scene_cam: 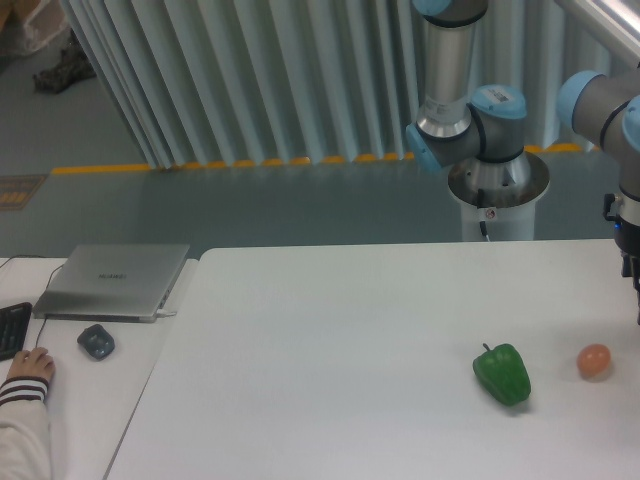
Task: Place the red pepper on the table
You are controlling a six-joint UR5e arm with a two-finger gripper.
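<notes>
Red pepper: not to be seen anywhere in this view — neither on the counter nor in the air; it may be out of frame at the right, but that cannot be told.
Claw: cut off by the right edge; only a dark wrist part of the arm [628, 240] is shown, so whether it is released, clenched or grasping something cannot be told.
Counter [330, 340]: white, smooth and plain, with wide bare surface at the middle and left.
Green pepper [502, 373]: lying on its side, near right.
Orange-pink ball [594, 361]: just right of the green pepper, apart from it.
Handling, judged: a bell pepper is expected to be light, hollow and glossy — slippery under hard pads, easily bruised. A moderate grip across the broad shoulders is advised, not the stem.
Far left: a laptop [115, 280], a person's hand [30, 366].
</notes>
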